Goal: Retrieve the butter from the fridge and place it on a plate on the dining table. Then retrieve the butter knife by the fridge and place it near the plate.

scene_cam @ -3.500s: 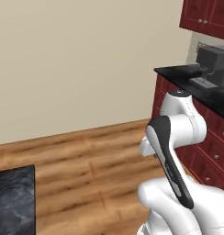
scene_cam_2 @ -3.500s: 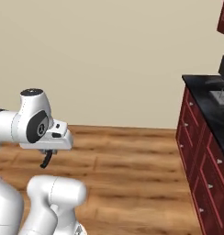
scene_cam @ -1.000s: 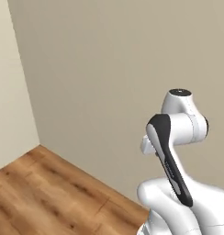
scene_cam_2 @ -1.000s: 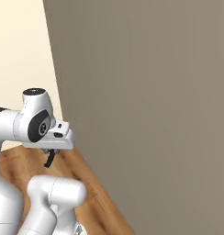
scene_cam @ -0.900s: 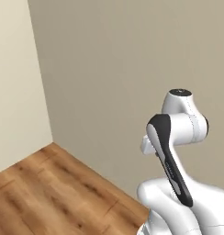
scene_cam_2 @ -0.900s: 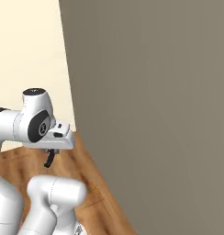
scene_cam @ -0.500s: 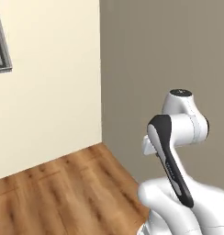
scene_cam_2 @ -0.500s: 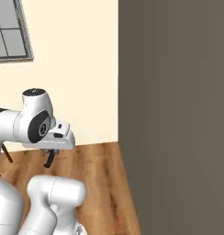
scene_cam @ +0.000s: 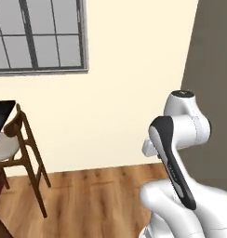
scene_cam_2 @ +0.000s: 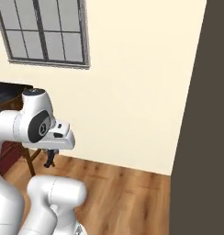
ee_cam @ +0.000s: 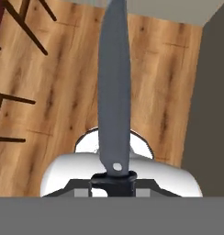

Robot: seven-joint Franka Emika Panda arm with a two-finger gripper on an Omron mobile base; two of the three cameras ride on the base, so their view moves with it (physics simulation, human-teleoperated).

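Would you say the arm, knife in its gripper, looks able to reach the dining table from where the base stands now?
Probably not yet. The gripper, shut on the knife, is tucked close over the base, while the dining table shows just at the frame's edge, beyond a wooden chair. The base likely must drive nearer.

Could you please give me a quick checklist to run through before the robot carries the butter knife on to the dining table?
1. Pincer shut on the butter knife: ok.
2. Blade projects straight out from the fingers: ok.
3. Dining table in sight, at the left edge of the left base view: ok.
4. Plate visible: cannot tell.
5. Butter on the plate: cannot tell.
6. Wooden chair stands by the table, near the approach: not ok.
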